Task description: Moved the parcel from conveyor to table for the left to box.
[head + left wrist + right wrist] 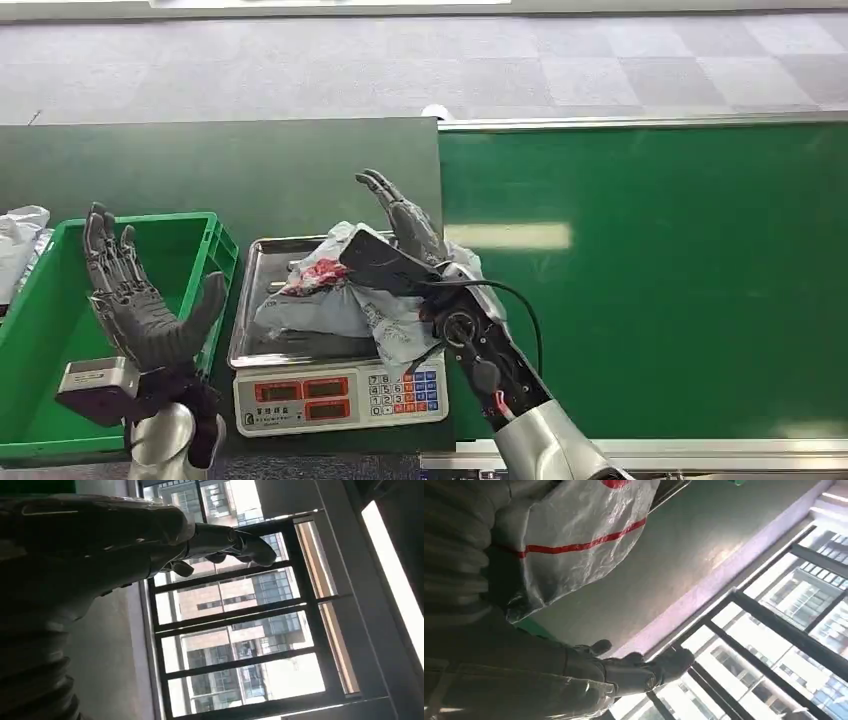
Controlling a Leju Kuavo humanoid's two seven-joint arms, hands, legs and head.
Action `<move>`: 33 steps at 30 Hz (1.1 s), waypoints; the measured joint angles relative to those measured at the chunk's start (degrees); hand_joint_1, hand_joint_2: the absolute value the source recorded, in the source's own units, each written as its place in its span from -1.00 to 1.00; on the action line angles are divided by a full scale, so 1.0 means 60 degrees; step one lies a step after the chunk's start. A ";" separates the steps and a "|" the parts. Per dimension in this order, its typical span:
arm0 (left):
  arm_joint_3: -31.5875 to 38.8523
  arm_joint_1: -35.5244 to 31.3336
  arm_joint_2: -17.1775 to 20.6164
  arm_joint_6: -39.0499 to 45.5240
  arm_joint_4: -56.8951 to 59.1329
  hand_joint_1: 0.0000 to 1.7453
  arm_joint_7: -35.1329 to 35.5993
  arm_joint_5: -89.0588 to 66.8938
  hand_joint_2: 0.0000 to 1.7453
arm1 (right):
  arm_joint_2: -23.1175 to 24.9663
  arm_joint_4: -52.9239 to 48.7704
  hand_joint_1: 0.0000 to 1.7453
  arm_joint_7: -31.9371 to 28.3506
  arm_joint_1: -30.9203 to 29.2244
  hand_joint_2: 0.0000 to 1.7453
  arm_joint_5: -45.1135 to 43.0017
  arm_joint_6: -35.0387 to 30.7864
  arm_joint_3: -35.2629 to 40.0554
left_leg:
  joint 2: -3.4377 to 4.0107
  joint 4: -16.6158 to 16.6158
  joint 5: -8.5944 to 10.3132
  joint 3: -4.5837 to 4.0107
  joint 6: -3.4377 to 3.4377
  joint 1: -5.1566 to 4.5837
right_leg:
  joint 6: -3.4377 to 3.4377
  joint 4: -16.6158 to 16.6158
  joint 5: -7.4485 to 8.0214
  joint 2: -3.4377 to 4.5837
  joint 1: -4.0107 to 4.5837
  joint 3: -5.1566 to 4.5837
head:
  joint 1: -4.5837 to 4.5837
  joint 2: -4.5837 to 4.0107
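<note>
The parcel (320, 295), a crumpled grey plastic bag with a red patch, lies on the steel pan (262, 262) of a weighing scale (340, 395). My right hand (402, 225) is raised just over the parcel's right side, fingers straight and apart, holding nothing. The bag's edge drapes against that wrist. In the right wrist view the parcel (574, 530) shows a red stripe beside my right hand (589, 675). My left hand (135, 300) is lifted palm-up over the green crate (40, 330), fingers spread and empty. The left wrist view has my left hand (125, 535) against windows.
The scale stands on a dark green table (220, 170). The brighter green conveyor belt (650, 280) runs along the right with a metal rim. A white bag (20, 235) lies at the far left behind the crate. Grey carpet tiles lie beyond.
</note>
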 measured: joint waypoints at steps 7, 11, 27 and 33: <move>-0.0026 0.0036 -0.0025 -0.0295 0.0004 -1.00 0.0073 -0.0386 1.00 | 0.0000 -0.1102 -1.00 -0.1265 0.0392 1.00 -0.2261 0.0852 -0.0357 | 0.0000 0.0001 0.0000 -0.0001 0.0000 0.0000 | 0.0000 0.0000 0.0000 0.0000 0.0000 -0.0005 | 0.0000 0.0000; -0.0073 0.0057 -0.0025 -0.0364 0.0004 -1.00 0.0073 -0.0605 1.00 | -0.0015 -0.2097 -1.00 -0.1559 0.0747 1.00 -0.3616 0.1282 -0.0717 | -0.0001 0.0001 -0.0001 -0.0001 0.0000 0.0000 | 0.0000 -0.0001 0.0000 0.0000 -0.0001 -0.0008 | 0.0000 0.0000; -0.1022 0.0328 0.0095 -0.0951 0.0225 -1.00 0.1238 -0.4351 1.00 | -0.0186 -0.5368 -1.00 -0.1942 0.2157 1.00 -0.5483 0.0627 -0.1636 | 0.0015 0.0001 -0.0003 0.0000 0.0001 -0.0001 | 0.0000 -0.0004 0.0000 0.0009 -0.0002 -0.0010 | 0.0000 0.0000; -0.1924 0.0099 0.0098 -0.0867 0.0911 -1.00 0.1548 -0.4896 1.00 | -0.0186 -0.6139 -1.00 -0.1942 0.2587 1.00 -0.5071 0.0412 -0.1570 | 0.0011 0.0001 -0.0004 0.0001 0.0001 -0.0001 | 0.0000 -0.0005 0.0000 0.0008 -0.0003 -0.0012 | 0.0000 0.0000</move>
